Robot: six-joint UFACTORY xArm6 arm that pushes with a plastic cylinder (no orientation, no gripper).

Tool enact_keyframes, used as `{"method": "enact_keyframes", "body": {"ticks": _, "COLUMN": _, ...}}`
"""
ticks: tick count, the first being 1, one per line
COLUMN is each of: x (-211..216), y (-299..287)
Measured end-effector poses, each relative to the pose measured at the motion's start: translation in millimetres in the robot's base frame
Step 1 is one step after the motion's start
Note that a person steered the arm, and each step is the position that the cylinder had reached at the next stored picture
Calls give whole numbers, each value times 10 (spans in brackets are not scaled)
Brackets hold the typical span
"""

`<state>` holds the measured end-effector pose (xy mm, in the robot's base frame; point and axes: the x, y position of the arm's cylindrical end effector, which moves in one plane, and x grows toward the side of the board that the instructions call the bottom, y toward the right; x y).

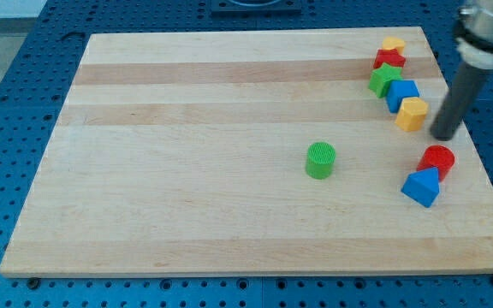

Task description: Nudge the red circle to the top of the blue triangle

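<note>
tip point(444, 137) above and just right of red circle point(437, 160), placed to push it | red circle touches blue triangle point(422, 187) at its upper right, near desk point(187, 214) right edge | pincer: none fitted, state cannot be told

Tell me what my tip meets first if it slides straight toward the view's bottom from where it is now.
Most likely the red circle, just below my tip and slightly to the view's left; it touches the blue triangle. Depth is unclear, so it might only graze the circle's right edge.
</note>
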<state>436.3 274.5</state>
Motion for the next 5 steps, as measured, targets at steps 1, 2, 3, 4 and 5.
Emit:
{"method": "enact_keyframes", "body": {"ticks": 1, "x": 164, "y": 94}}
{"method": "enact_keyframes", "body": {"ticks": 2, "x": 291, "y": -103}}
{"method": "enact_keyframes", "body": {"ticks": 3, "x": 332, "y": -586}}
{"method": "enact_keyframes", "body": {"ticks": 4, "x": 336, "y": -801}}
{"method": "enact_keyframes", "body": {"ticks": 5, "x": 328, "y": -308}}
